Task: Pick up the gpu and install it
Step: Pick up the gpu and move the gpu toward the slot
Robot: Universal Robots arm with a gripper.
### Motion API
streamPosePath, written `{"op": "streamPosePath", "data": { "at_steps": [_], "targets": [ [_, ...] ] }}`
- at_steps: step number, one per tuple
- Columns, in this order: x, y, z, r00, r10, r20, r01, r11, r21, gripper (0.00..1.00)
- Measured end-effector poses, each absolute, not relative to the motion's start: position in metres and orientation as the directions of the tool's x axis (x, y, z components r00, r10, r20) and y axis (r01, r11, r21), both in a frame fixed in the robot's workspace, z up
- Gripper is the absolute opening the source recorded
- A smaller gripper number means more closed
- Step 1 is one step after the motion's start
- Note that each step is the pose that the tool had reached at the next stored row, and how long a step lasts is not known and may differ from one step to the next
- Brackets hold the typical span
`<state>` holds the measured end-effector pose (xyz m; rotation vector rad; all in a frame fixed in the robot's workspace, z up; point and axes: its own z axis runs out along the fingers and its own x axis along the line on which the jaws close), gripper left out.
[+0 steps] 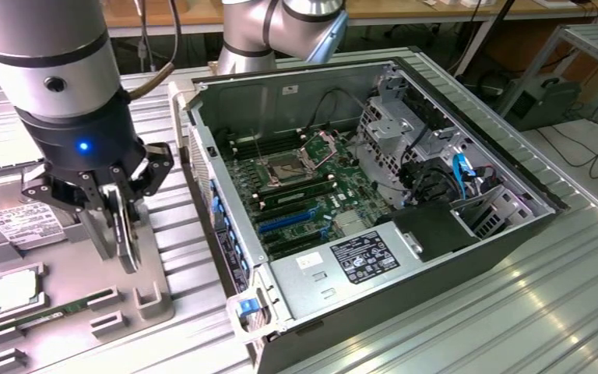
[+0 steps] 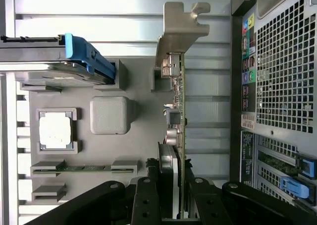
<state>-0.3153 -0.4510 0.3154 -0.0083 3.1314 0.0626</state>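
My gripper [image 1: 115,234] hangs over the grey parts tray [image 1: 159,257] at the exterior view's left, shut on the gpu [image 1: 124,238]. The gpu is a thin dark card that I see edge-on, standing upright between the fingers. In the wrist view the gpu [image 2: 180,116] runs away from the black fingers [image 2: 148,200], and its silver bracket [image 2: 181,27] is at the far end. The card sits just above the tray, beside the case, and I cannot tell whether it still touches the tray.
The open computer case [image 1: 455,148] lies to the exterior view's right, showing its motherboard [image 1: 299,195] and blue slots [image 1: 283,222]. On the tray are a silver hard drive [image 1: 19,222] with a blue handle [image 2: 86,56], a processor [image 2: 55,130] and a green memory stick [image 2: 81,168].
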Motion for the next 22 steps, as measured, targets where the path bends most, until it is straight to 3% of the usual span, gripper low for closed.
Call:
{"op": "streamPosePath", "data": {
  "at_steps": [22],
  "targets": [
    [-0.315,-0.451,0.383,-1.0,-0.005,-0.01,-0.005,0.999,0.04,0.28]
  ]
}}
